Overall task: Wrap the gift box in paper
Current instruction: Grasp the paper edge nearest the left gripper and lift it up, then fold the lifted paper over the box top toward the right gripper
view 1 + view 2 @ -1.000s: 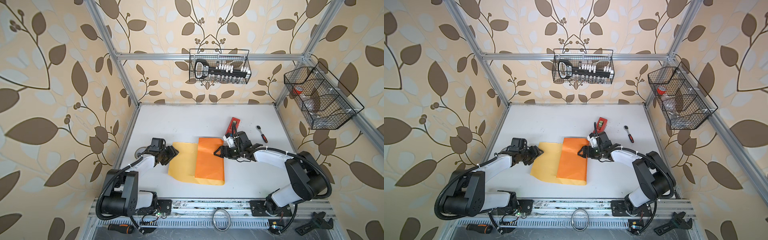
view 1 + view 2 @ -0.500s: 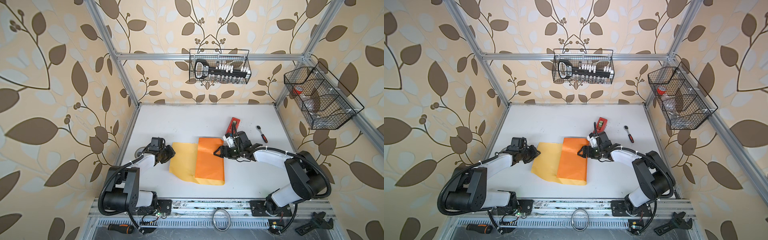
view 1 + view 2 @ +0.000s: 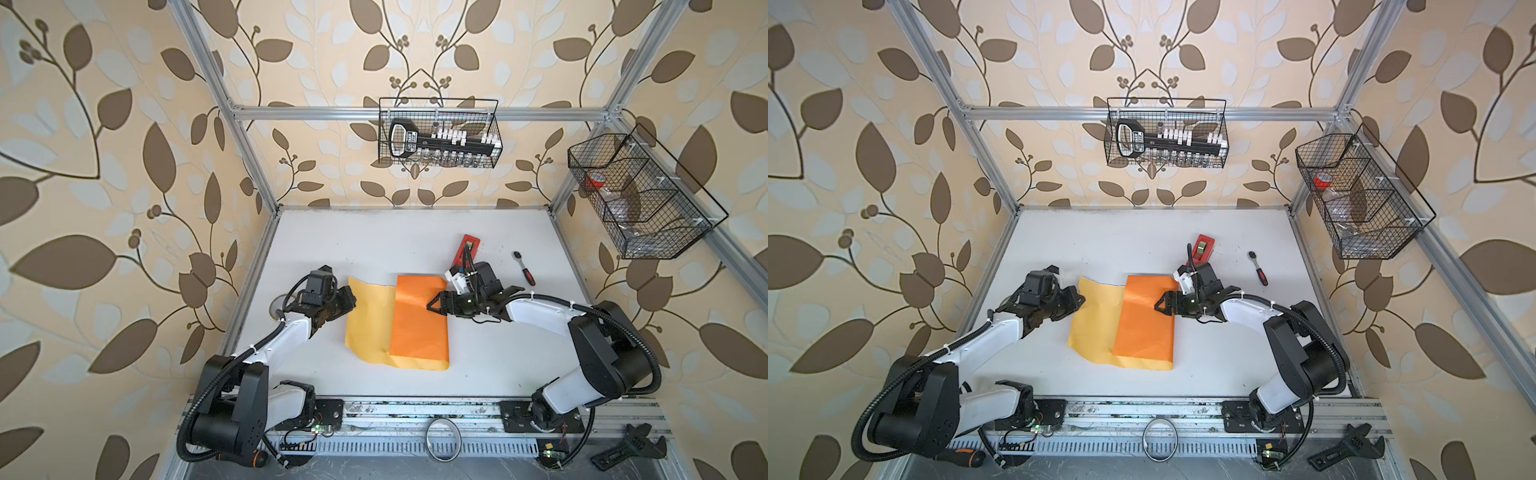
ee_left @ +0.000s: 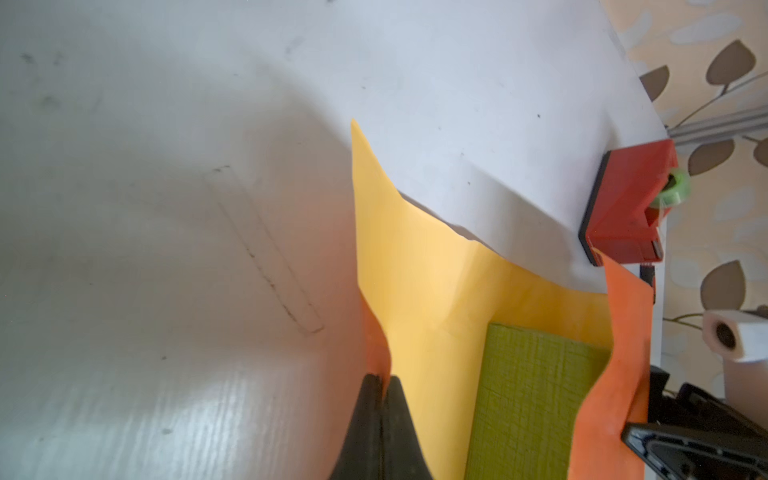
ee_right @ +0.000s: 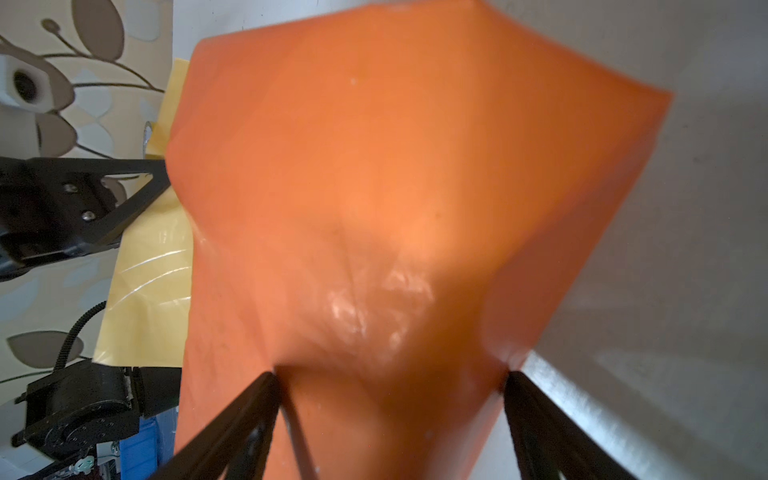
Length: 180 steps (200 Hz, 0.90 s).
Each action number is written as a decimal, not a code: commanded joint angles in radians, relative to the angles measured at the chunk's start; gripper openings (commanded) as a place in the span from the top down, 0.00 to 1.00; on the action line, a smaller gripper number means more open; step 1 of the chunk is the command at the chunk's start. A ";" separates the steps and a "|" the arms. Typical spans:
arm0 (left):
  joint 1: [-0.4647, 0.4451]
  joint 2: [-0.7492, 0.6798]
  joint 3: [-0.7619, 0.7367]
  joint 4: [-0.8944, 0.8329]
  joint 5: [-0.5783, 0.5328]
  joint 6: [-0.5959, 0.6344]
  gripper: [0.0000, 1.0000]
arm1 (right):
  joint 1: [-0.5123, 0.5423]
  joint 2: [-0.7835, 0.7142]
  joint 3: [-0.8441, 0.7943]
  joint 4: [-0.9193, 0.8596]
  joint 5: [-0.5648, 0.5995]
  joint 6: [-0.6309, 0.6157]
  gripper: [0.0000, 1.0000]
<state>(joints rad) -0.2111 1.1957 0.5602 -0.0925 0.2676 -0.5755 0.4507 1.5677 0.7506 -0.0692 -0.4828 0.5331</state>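
The paper [image 3: 419, 328] lies mid-table in both top views, its glossy orange flap folded leftward and the pale yellow side [image 3: 1096, 328] showing left of it. The green gift box [image 4: 536, 399] shows only in the left wrist view, under the raised orange flap. My left gripper [image 3: 350, 300] [image 4: 381, 379] is shut on the paper's left edge, which curls up between the jaws. My right gripper [image 3: 432, 306] [image 5: 390, 374] stands wide open at the flap's right side, its fingers either side of the orange-covered bulge.
A red tape dispenser [image 3: 467, 247] stands just behind the right gripper, and a small ratchet wrench [image 3: 524, 268] lies to its right. Wire baskets hang on the back wall [image 3: 440, 133] and the right wall [image 3: 640, 199].
My left gripper has shut on the paper's left edge. The right arm and the orange flap have not moved.
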 commanded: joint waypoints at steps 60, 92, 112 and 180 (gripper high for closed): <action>-0.332 -0.002 0.229 -0.226 -0.332 0.094 1.00 | 0.022 0.078 -0.015 -0.143 0.107 -0.040 0.15; -0.423 0.041 0.290 -0.281 -0.423 0.084 1.00 | 0.029 0.081 -0.010 -0.145 0.105 -0.040 0.15; -0.458 0.050 0.308 -0.291 -0.452 0.068 1.00 | 0.029 0.081 -0.007 -0.150 0.108 -0.044 0.15; -0.507 0.021 0.340 -0.312 -0.502 0.034 1.00 | 0.029 0.069 -0.001 -0.169 0.112 -0.053 0.15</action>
<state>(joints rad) -0.7017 1.2491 0.8577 -0.3901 -0.1844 -0.5175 0.4644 1.5871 0.7727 -0.0788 -0.4789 0.5247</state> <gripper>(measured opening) 0.048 0.853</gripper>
